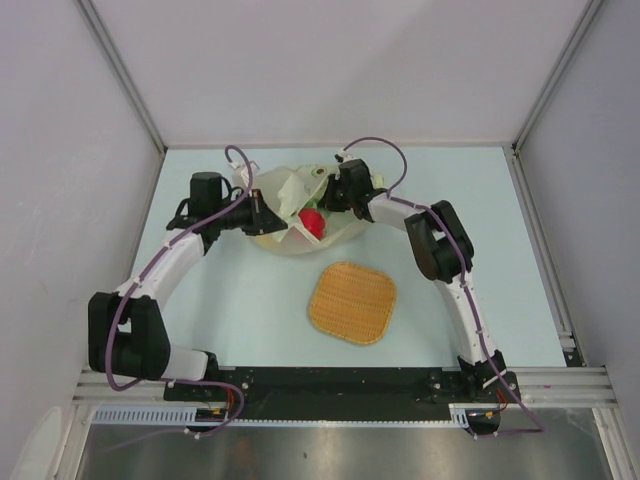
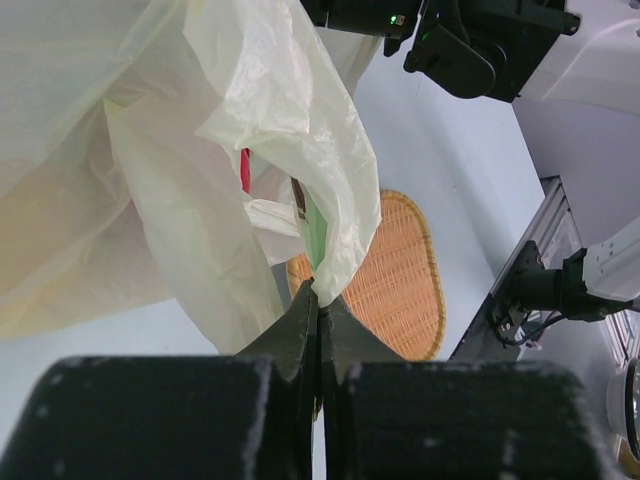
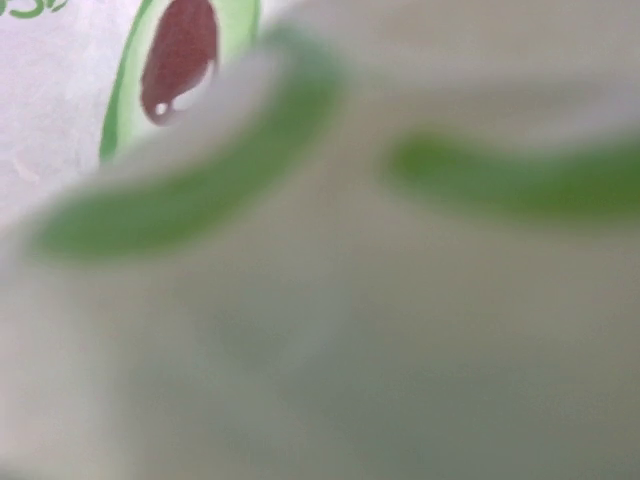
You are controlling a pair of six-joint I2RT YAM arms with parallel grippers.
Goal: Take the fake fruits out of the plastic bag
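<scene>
The pale yellow-green plastic bag lies crumpled at the back of the table between both arms. Through its mouth shows a red fake fruit, which appears as a red sliver in the left wrist view. The other fruits are hidden. My left gripper is shut on a fold of the bag's edge, at the bag's left side. My right gripper reaches into the bag from the right. Its wrist view is filled by blurred bag film with green print, so its fingers are hidden.
An orange woven square mat lies in front of the bag, also seen past the left fingers. Grey walls close off the left, back and right. A black rail runs along the near edge.
</scene>
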